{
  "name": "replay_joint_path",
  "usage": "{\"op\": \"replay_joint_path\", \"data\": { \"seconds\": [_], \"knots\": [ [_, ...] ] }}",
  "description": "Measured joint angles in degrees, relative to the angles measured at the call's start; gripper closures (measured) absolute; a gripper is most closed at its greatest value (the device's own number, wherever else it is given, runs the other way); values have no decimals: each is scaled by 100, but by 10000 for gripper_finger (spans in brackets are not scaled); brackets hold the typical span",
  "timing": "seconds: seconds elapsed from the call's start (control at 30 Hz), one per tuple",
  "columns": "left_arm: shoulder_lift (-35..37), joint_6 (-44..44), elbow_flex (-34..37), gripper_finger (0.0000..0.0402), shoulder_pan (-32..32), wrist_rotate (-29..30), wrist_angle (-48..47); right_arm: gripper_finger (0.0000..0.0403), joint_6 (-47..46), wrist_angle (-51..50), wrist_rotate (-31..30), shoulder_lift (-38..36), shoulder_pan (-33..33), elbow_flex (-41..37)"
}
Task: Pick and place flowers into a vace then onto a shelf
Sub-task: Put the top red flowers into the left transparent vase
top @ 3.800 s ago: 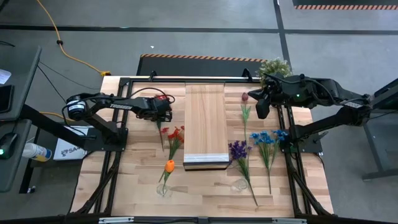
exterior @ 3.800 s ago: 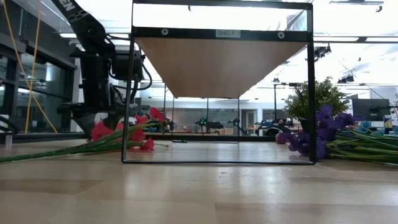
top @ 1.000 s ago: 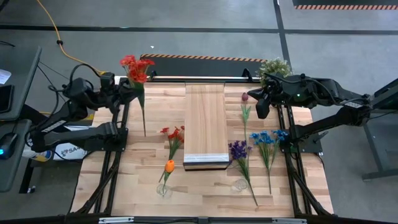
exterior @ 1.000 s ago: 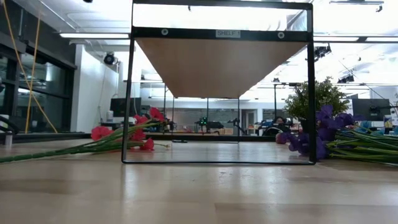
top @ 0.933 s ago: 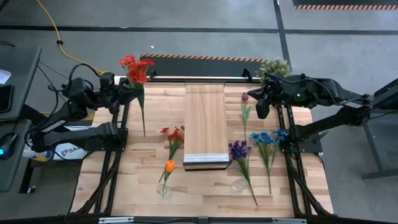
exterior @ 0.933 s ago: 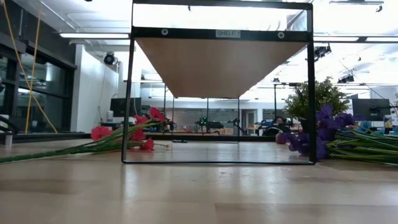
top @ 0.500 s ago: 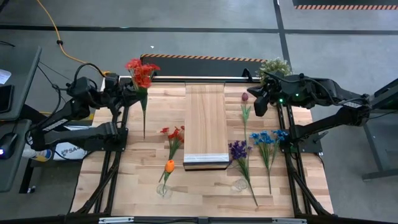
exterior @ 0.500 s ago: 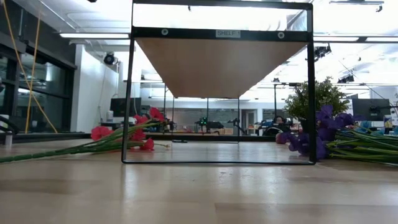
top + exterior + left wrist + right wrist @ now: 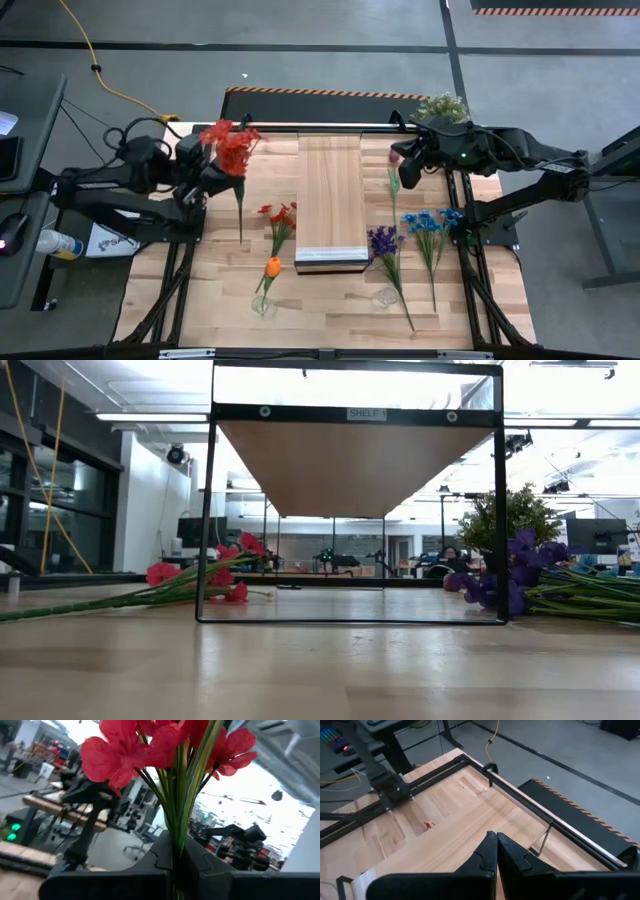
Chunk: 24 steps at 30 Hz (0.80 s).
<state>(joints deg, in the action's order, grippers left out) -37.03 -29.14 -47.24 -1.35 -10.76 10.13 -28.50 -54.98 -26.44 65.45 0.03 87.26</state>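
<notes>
My left gripper (image 9: 207,163) is raised over the table's left part, shut on a bunch of red flowers (image 9: 232,143) whose long green stem (image 9: 240,215) trails below. In the left wrist view the red heads (image 9: 150,745) stand above my left gripper (image 9: 177,870). My right gripper (image 9: 408,172) is shut and holds nothing, hovering beside a dark maroon flower (image 9: 393,157) that lies on the table right of the shelf (image 9: 330,200). An orange flower (image 9: 272,266) stands in a glass vase (image 9: 263,303). My left gripper pinches the bundled green stems (image 9: 176,851) between its two fingers, a little below the red heads. The fingers come about level from the table's left and lie across the stems. The bunch stands upright, heads up, lifted clear of the table, its long stem hanging free.
More red flowers (image 9: 280,215) lie left of the shelf; purple (image 9: 382,240) and blue (image 9: 428,222) ones lie right of it. A second glass vase (image 9: 385,297) stands near the front. A potted plant (image 9: 442,107) sits at the far right. Black frame rails run along both table sides.
My left gripper has risen from low over the table's left part, and has turned. It has closed on the red bunch and lifted it off the table, now upright.
</notes>
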Motion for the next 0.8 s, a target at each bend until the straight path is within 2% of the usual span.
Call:
{"op": "replay_joint_path", "data": {
  "seconds": [0.27, 0.53, 0.8],
  "knots": [
    [161, 646, -208, 361, -1680, 1068, 75, 402, -124, 0, 304, -2, 0, 0],
    [-473, 1748, -382, 361, -3607, 2310, 390, 402, -301, 2, 436, -2, 0, 0],
    [-1129, 2799, -382, 361, -5376, 4587, 978, 402, -301, 217, 450, -2, 0, 0]
  ]
}}
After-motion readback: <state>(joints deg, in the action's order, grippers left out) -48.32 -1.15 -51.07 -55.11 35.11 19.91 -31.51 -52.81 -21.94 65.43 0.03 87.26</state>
